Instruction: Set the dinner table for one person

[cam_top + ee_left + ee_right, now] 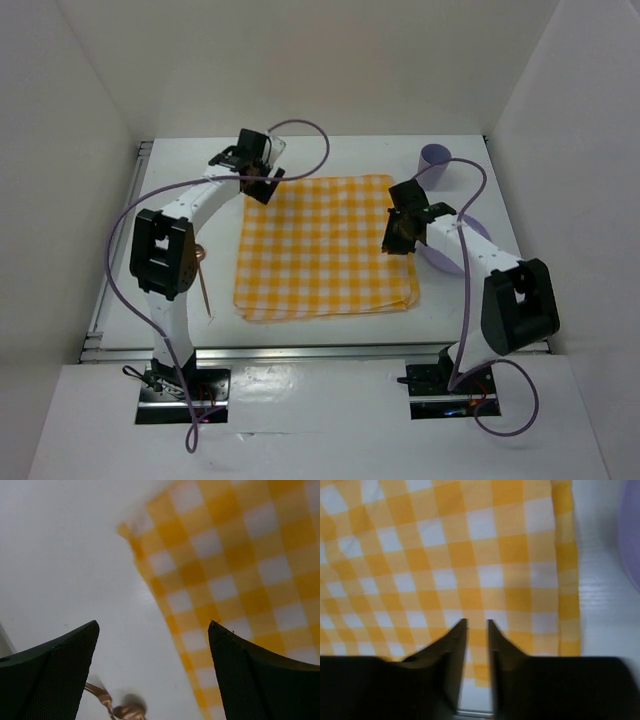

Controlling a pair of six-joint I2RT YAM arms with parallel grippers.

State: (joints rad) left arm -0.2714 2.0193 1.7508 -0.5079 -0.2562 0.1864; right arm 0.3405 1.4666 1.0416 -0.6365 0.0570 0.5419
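- Surface (320, 332) spreads under both my arms. A checked cloth (325, 245) lies flat in the middle of it.
- My left hand (153, 625) is wide open and empty, over the cloth's far-left corner.
- My right hand (476, 625) is narrow, only a slit between the fingers, holding nothing, over the cloth's right edge.
- A lilac plate (447, 263) lies just right of the cloth, partly under my right arm. My right hand is nearer, so likely its pick.
- A thin utensil (204, 290) lies left of the cloth, long axis near-far. My left hand is nearer.

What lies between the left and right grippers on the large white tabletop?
Only the yellow-and-white checked cloth, with the left gripper by its far-left corner and the right gripper near its right edge. The top view shows it.
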